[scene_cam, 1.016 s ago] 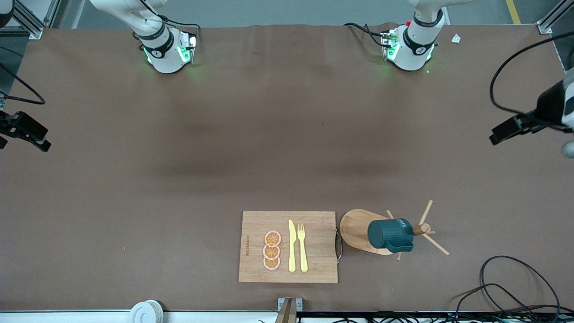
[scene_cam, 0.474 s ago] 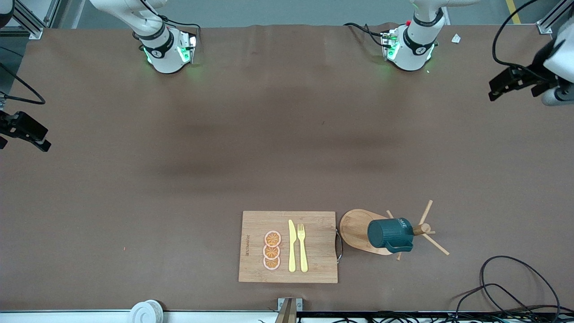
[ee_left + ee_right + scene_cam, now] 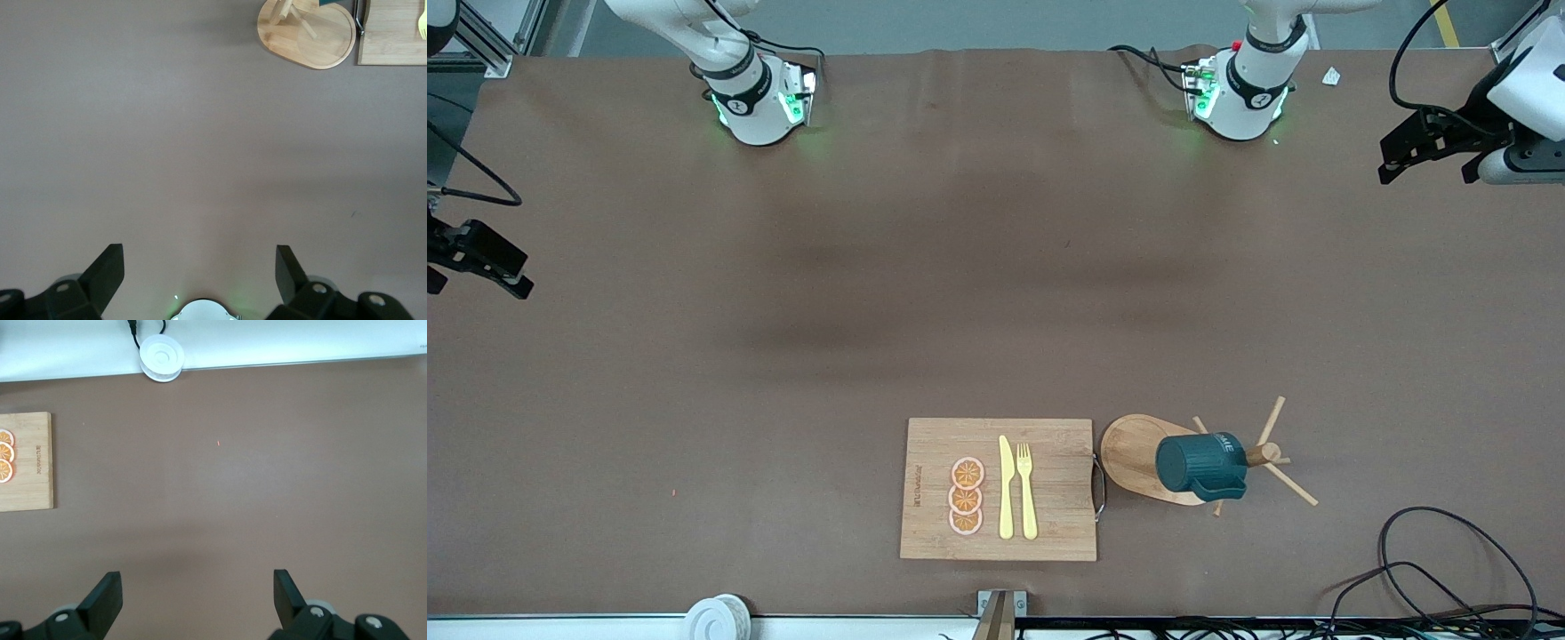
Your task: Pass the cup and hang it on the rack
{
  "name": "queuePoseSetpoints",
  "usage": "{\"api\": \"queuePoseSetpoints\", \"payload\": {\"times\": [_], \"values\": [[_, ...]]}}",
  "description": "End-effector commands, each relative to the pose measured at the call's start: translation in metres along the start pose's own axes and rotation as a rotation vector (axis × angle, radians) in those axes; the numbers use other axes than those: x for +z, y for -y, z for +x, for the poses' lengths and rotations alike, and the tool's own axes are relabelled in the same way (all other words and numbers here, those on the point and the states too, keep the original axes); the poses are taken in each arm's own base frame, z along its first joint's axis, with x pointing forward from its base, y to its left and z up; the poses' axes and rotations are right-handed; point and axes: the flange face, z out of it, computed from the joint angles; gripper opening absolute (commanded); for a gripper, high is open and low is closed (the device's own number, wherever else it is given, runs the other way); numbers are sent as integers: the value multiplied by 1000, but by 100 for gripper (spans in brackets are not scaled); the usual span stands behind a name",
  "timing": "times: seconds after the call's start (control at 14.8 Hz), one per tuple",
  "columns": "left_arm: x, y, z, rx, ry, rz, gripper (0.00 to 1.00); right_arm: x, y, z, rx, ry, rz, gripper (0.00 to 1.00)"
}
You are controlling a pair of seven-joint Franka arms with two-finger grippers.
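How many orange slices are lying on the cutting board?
3, in one row on the cutting board beside the yellow knife: one farthest from the front camera, one middle, one nearest.

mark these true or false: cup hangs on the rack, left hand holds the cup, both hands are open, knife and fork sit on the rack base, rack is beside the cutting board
1. The cup hangs on the rack: true.
2. The left hand holds the cup: false, it is empty, up over the table's edge at the left arm's end.
3. Both hands are open: true; the right hand is open over the table's other end.
4. Knife and fork sit on the rack base: false, they lie on the cutting board.
5. The rack is beside the cutting board: true.
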Motion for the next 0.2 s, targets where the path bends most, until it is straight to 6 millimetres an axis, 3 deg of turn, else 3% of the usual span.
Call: {"api": "queuePoseSetpoints", "payload": {"times": [0.0, 0.14], "values": [[-6, 0, 0, 7, -15, -16, 100, 2, 0, -4, -8, 50, -1, 100], [-7, 0, 0, 5, -17, -14, 100, 5, 4, -11, -18, 109, -12, 100]]}}
